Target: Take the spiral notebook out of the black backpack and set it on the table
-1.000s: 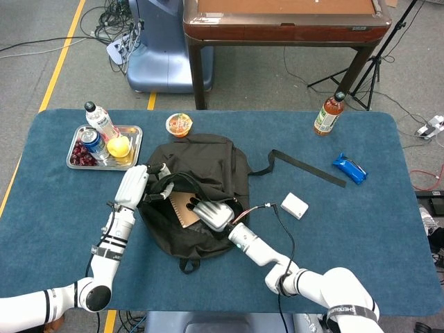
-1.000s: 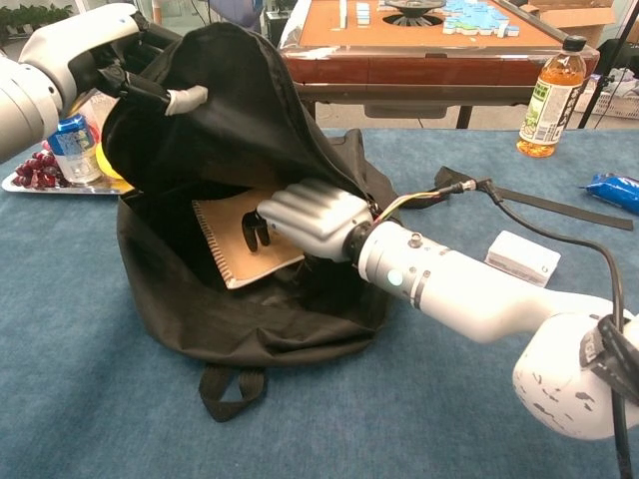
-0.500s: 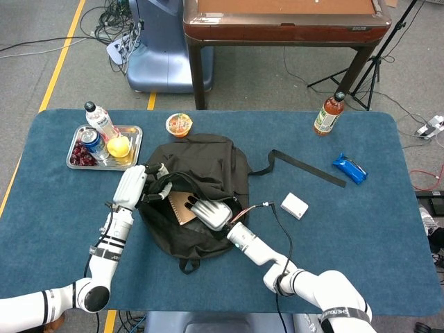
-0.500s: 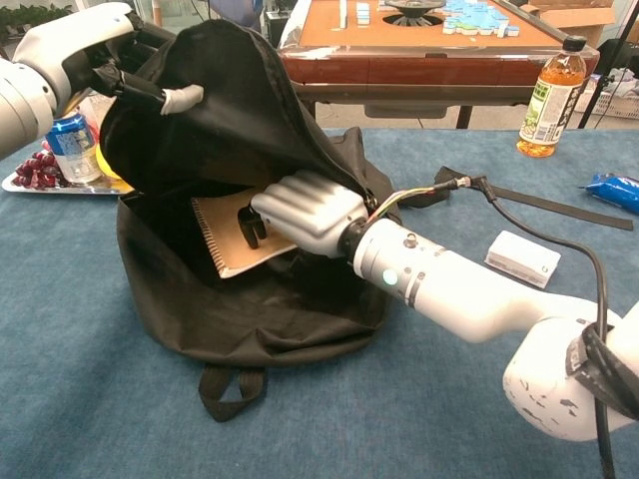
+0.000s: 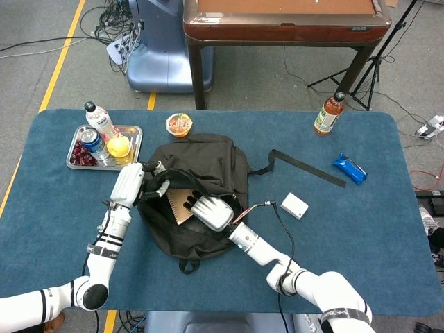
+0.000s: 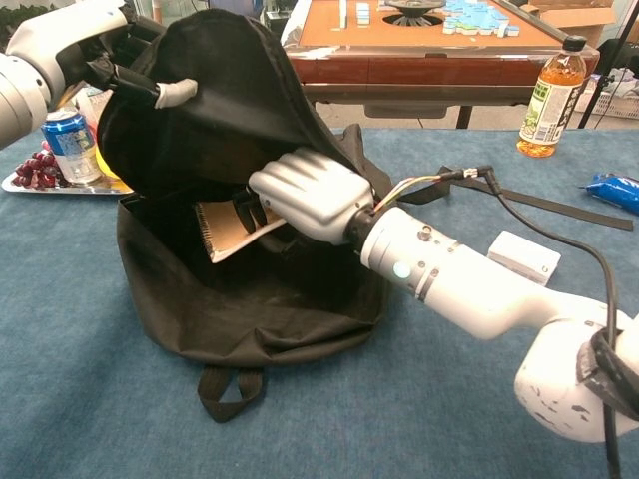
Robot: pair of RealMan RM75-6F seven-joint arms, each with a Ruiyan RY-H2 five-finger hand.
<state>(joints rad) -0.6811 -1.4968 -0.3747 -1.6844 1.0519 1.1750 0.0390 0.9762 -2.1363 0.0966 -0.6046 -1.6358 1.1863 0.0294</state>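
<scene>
my right hand (image 6: 305,195) reaching inside black backpack (image 6: 250,299), fingers (image 6: 250,212) clamped on spiral notebook (image 6: 228,224) (brown cover, lower edge tilted up, not out yet). my left hand (image 5: 132,183) gripping top flap (image 6: 215,90), holding mouth wide above my right fingers.

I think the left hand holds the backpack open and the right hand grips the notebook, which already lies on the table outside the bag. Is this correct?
Not quite. The notebook is inside the backpack, as the chest view shows. The left hand does hold the bag open, and the right hand grips the notebook.
</scene>
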